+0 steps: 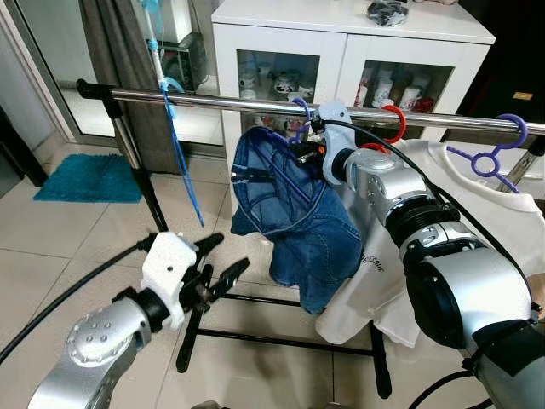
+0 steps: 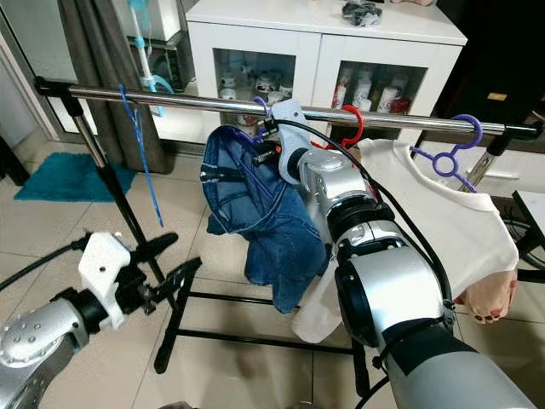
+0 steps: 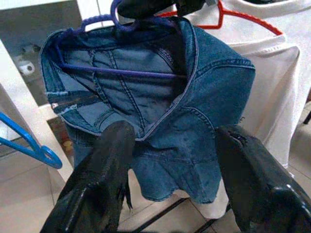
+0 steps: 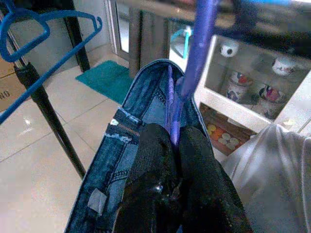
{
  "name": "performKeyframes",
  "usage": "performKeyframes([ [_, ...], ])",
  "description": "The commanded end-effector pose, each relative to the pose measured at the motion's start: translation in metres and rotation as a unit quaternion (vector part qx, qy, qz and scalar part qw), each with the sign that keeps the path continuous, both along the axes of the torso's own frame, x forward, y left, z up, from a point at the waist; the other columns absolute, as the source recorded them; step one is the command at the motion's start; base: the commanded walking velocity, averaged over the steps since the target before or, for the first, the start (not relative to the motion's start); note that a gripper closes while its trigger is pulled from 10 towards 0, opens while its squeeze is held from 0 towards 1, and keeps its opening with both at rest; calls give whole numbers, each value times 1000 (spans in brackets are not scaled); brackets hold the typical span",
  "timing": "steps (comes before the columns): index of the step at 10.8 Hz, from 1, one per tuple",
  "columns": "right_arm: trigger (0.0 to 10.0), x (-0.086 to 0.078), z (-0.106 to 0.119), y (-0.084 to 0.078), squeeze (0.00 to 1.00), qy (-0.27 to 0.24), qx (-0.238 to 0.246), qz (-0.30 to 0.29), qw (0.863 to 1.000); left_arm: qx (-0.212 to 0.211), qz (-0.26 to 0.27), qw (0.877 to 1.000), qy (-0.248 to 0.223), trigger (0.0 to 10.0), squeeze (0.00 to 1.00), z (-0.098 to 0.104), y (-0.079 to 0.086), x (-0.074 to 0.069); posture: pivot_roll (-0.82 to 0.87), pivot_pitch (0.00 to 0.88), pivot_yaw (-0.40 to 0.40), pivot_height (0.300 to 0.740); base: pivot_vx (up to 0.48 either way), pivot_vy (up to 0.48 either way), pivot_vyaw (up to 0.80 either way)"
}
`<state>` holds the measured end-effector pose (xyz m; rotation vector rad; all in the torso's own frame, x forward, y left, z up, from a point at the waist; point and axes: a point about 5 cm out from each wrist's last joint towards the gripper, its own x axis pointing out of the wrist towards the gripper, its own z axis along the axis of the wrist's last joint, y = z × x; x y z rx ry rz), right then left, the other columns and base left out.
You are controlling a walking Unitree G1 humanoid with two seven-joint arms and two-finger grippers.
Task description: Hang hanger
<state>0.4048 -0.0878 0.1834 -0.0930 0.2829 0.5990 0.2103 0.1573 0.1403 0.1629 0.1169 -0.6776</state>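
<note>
The right pincer point(image 4: 175, 145) is clamped on the neck of the purple hanger point(image 4: 194, 63), just under its hook, and holds it up at the rail point(image 1: 213, 100). Gripping there keeps the hook free to go over the bar. From the head views the hook point(image 1: 300, 106) looks level with the rail near its middle, beside the red hanger point(image 1: 393, 123), but I cannot tell whether it is already over the bar.

The jeans point(image 1: 298, 213) hang open by the waist, with the purple hanger inside the waistband, and droop toward the rack's foot, so their weight pulls the hanger straight down, which should help it settle once the hook is seated. The white shirt point(image 2: 443, 221) hangs on its own hangers toward the rail's right end, touching the jeans. A blue hanger point(image 1: 174, 141) dangles near the rail's left end.

The left pincer point(image 1: 217, 273) waits low, well apart from the rail, fingers point(image 3: 102, 174) spread wide and aimed at the jeans, likely ready to steady the cloth.

The step in hand seems to be seating the hook and letting go.
</note>
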Motion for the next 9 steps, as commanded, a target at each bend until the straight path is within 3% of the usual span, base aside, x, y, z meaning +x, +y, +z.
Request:
performKeyframes([
  [1,0,5,21,0,0,-42,13,-1,999,8,14,1000,4,10000,0,-2,1,3,-42,0,-22,740,0,0,0],
  [5,0,-1,41,-20,0,-90,67,-8,994,-10,70,997,-6,10000,0,-1,-6,18,-60,0,-9,740,0,0,0],
  [9,0,-32,19,-30,0,-75,71,1,995,-9,66,998,0,10000,0,-5,-14,20,-74,0,9,740,0,0,0],
])
